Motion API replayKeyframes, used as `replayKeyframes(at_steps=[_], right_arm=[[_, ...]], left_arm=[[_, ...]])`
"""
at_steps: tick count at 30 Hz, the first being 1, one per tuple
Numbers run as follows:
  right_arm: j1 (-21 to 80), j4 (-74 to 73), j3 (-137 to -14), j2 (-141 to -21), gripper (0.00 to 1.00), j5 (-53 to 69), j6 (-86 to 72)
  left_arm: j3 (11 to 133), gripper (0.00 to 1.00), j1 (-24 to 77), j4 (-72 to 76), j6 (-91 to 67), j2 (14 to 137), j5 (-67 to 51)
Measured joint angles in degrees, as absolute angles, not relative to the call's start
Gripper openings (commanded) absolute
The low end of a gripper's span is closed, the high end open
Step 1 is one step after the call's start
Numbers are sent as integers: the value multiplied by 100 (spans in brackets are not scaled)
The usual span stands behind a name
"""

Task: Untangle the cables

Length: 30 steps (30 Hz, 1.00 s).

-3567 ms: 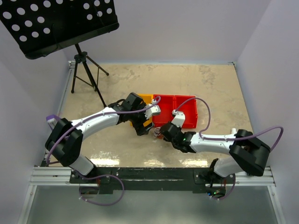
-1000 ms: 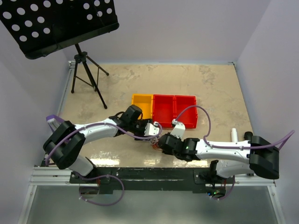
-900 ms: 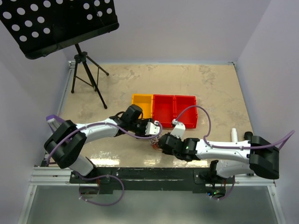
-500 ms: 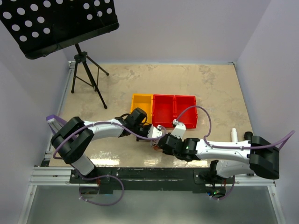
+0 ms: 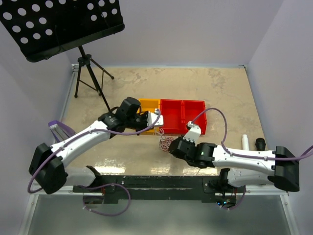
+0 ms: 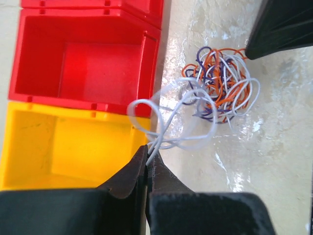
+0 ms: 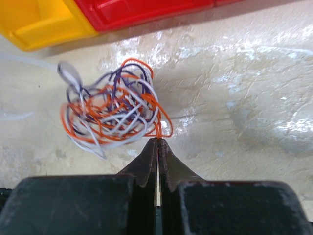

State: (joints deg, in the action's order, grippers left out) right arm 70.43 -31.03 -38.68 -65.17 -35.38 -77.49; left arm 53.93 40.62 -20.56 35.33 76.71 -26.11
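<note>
Left gripper (image 6: 148,152) is seen fully closed, with a white cable (image 6: 164,122) pinched between its tips. That cable is looped in the air over the front rims of the yellow bin (image 6: 27,147) and red bin (image 6: 151,58), and is run back into the tangle.

Right gripper (image 7: 158,142) is also closed tight, with an orange cable (image 7: 157,125) clamped at the near edge of the tangle.

The cables (image 7: 115,110) are found as one loose knot of white, orange and purple strands, held up off the table (image 7: 254,98) by the right gripper just in front of the bins and not inside any of them. In the top view the knot is placed between the two grippers, touching the right one, with the left one held just above the seam between the yellow and red bins
</note>
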Motion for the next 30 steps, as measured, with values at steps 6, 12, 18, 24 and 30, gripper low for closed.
replayKeyframes(at_steps=[6, 12, 18, 24, 30], right_arm=[[6973, -3660, -4316, -6335, 0, -4016, -7826], [6759, -4189, -4545, -5673, 0, -4456, -7979], [6670, -5004, -4849, -5352, 0, -4788, -8394], [6606, -5662, -5349, -5168, 0, -5140, -8737], [6204, -5878, -5468, -4705, 0, -5334, -8707]], left_arm=[[5487, 0, 3909, -2790, 3186, 6678, -2335], [5561, 0, 3446, -3009, 2759, 5979, -1588], [5835, 0, 3131, -3059, 2615, 5815, -558], [6082, 0, 3072, -3229, 2838, 5690, 298], [5935, 0, 2556, -3048, 3129, 5328, 897]])
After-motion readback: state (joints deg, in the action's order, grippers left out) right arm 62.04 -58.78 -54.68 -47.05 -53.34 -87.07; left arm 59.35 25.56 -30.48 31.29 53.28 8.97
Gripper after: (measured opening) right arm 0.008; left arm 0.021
